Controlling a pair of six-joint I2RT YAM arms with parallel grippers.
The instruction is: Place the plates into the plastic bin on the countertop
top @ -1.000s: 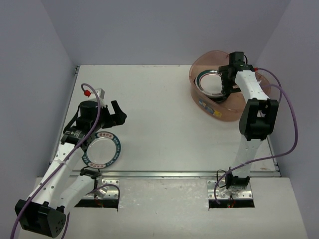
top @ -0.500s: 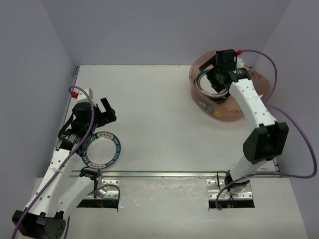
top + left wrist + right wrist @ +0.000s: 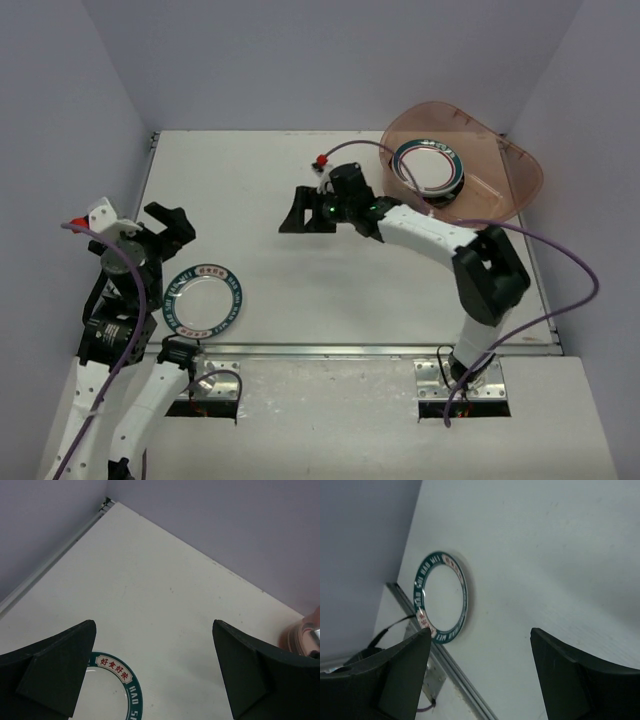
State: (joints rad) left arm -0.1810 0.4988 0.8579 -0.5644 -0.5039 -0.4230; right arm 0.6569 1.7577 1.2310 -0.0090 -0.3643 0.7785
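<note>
Right tool (image 3: 303, 218) spread, plate (image 3: 204, 300) flat, face up

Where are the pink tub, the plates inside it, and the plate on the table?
Pink tub (image 3: 500, 175): overhead view, bare wall beside the plates.
Plates in the tub (image 3: 428, 163): overhead view, top plate's white centre.
Plate on the table (image 3: 204, 300): overhead view, its white centre.
</note>
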